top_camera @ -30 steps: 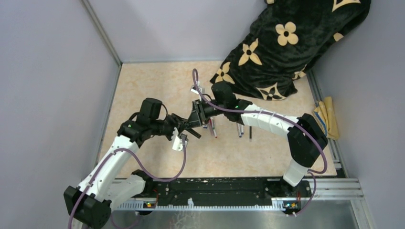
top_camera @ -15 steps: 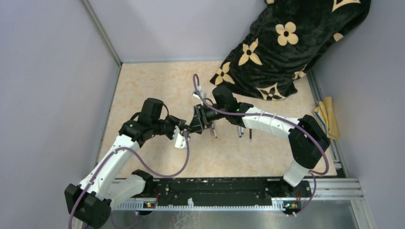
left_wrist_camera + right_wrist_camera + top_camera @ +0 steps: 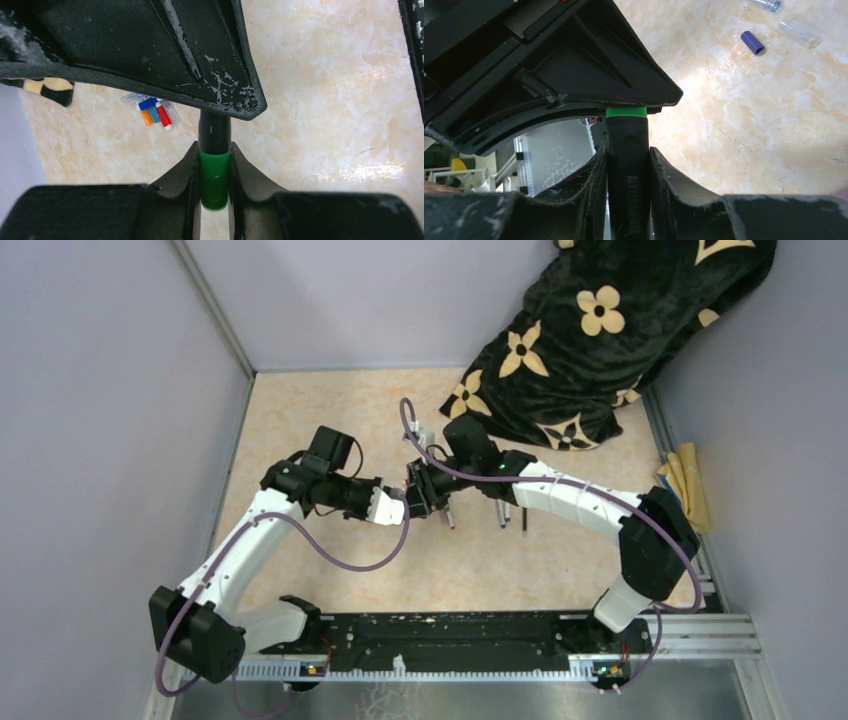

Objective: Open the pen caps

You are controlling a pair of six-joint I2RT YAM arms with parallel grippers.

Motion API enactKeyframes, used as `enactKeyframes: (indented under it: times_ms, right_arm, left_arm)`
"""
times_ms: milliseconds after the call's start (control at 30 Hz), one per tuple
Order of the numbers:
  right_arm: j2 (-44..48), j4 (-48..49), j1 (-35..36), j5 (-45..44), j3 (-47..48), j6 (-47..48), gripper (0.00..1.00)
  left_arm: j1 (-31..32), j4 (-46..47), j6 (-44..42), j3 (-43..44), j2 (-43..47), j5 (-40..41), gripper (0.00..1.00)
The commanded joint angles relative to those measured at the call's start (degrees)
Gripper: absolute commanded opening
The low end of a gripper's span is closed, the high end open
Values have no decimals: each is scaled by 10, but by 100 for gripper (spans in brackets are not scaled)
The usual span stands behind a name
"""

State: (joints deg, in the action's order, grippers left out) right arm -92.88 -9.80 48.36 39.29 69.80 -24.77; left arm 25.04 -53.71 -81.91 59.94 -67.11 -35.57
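A thick black pen with a green end is held between both grippers above the table's middle. My left gripper is shut on the green cap end; its fingertips pinch it from both sides. My right gripper is shut on the black barrel, and a green band shows where the pen enters the left gripper. The two grippers face each other, nearly touching. Slim pens lie on the table in front of the right arm. A cluster with blue, orange and red ends lies on the table.
A loose blue cap and clear tubes lie on the beige table. A black flowered blanket covers the far right corner. A yellow cloth lies at the right edge. Grey walls stand left and behind.
My left gripper turned, and now grips the pen's green end. The right gripper shifted slightly with the pen.
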Motion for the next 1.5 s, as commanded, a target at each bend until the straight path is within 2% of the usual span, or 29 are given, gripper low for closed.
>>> enactKeyframes:
  times_ms: [0, 333, 667, 733, 800, 900, 933, 1067, 1233, 1467]
  right_arm:
    - [-16, 14, 12, 18, 37, 11, 30]
    - [-43, 88, 13, 79, 33, -49, 32]
    - [-59, 136, 14, 102, 22, -89, 41]
    - [-60, 136, 15, 99, 22, -91, 38]
    - [-62, 135, 15, 99, 23, -94, 30]
    - [-61, 130, 14, 96, 22, -94, 5]
    - [-60, 129, 15, 96, 23, -94, 0]
    - [-51, 111, 13, 97, 18, -89, 0]
    - [-19, 81, 6, 91, -16, -74, 0]
    - [41, 52, -13, 79, -105, -50, 0]
  left_arm:
    - [3, -12, 1, -6, 17, -20, 0]
    - [4, 35, -45, -41, 59, 1, 0]
    - [4, 95, -64, -78, 102, 8, 0]
    - [5, 94, -65, -77, 102, 10, 0]
    - [4, 95, -69, -79, 105, 14, 0]
    - [4, 96, -81, -85, 111, 19, 0]
    - [4, 97, -86, -90, 114, 23, 0]
    - [4, 117, -114, -116, 134, 48, 0]
    - [4, 190, -127, -166, 167, 105, 0]
    - [0, 181, -109, -138, 123, 154, 0]
